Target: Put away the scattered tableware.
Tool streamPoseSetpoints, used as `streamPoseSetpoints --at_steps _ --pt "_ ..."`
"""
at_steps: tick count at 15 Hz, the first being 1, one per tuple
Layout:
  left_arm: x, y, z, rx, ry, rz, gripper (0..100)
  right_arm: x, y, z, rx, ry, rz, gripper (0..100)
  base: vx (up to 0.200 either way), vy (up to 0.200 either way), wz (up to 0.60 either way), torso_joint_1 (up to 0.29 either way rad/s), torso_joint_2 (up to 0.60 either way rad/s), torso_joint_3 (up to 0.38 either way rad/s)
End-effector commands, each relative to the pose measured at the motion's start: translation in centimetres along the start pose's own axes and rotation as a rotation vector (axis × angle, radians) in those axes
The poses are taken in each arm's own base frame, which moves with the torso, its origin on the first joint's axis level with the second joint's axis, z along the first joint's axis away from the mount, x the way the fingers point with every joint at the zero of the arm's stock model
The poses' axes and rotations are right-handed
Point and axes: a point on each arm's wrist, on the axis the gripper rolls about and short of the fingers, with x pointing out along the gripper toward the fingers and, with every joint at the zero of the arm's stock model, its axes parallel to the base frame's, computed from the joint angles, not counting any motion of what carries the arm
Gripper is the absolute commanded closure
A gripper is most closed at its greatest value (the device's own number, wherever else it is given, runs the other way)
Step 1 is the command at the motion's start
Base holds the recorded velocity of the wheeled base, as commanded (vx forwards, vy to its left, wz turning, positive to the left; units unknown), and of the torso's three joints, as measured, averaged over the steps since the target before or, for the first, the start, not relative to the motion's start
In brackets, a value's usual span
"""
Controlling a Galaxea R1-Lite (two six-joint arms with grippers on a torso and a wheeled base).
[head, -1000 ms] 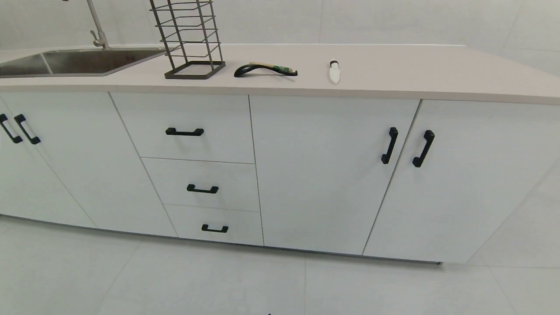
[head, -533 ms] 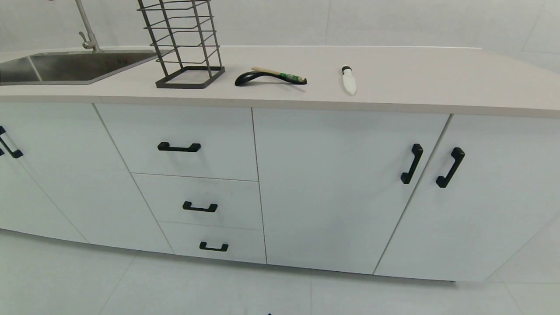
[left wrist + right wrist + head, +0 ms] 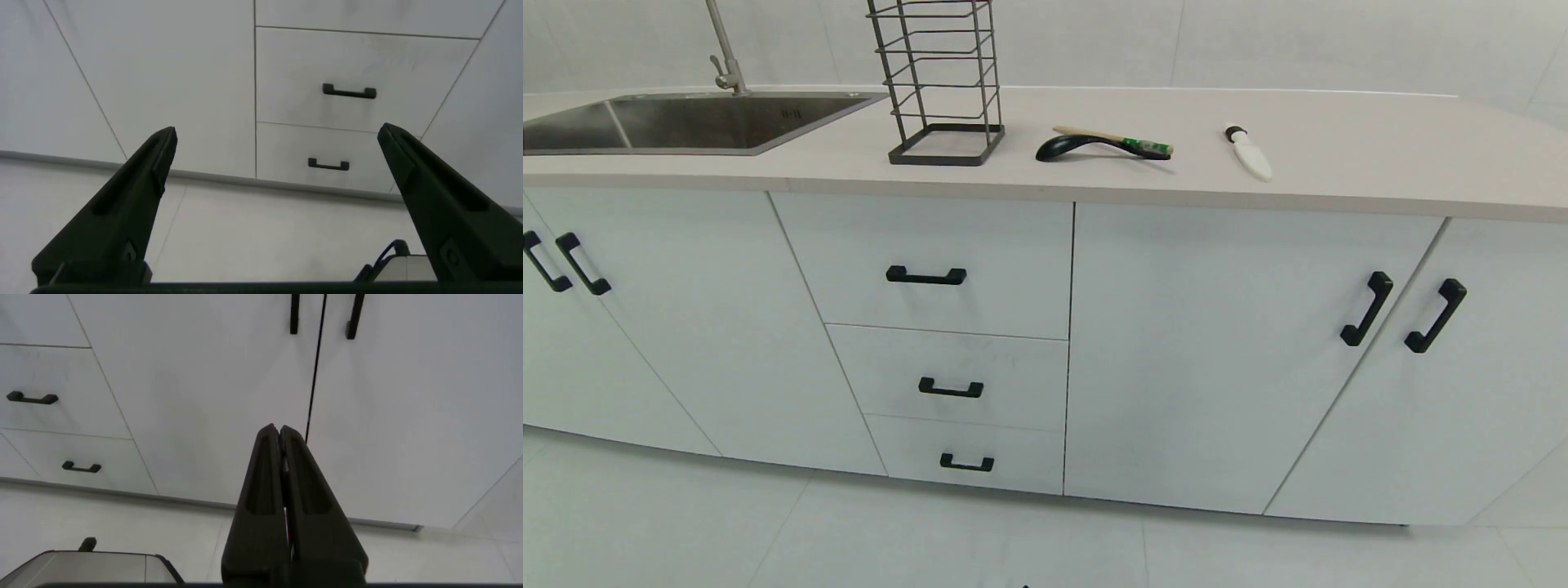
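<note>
Altogether one spoon (image 3: 1094, 146), one stick, one knife (image 3: 1249, 153), one rack (image 3: 941, 82)

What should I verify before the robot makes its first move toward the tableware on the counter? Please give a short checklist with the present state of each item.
1. Left gripper open and empty: ok.
2. Right gripper open: not ok, it is shut on nothing.
3. Black spoon free on the countertop: ok, but a green-banded stick lies along its handle.
4. White utensil apart from other things: ok.
5. Wire rack upright: ok.
6. Grippers at counter height: not ok, both wrist views face the cabinet fronts low down.
</note>
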Motion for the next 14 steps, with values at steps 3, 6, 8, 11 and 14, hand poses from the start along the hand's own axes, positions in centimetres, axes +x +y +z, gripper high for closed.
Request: streamPoseSetpoints --at_steps 3,6,8,11,14 --pt "0.0 0.0 0.0 0.003 -0.001 -0.002 0 0.0 0.0 0.0 0.000 0.001 0.000 100 0.000 0.000 0.00 0.000 0.00 0.000" --pt "0.0 0.0 0.0 0.024 -0.002 -0.009 0 0.0 0.0 0.0 0.000 0.003 0.000 100 0.000 0.000 0.00 0.000 0.00 0.000" --pt "-0.2 -0.1 1.0 0.064 -0.069 -0.051 0 0.0 0.0 0.0 0.000 0.003 0.000 100 0.000 0.000 0.00 0.000 0.00 0.000" --pt "-1.5 -0.2 8.7 0.087 -0.338 -0.049 0 0.0 0.0 0.0 0.000 0.001 0.000 100 0.000 0.000 0.00 0.000 0.00 0.000" --pt "-1.0 -0.2 10.2 0.122 -0.278 -0.082 0 0.0 0.0 0.0 0.000 0.001 0.000 100 0.000 0.000 0.00 0.000 0.00 0.000"
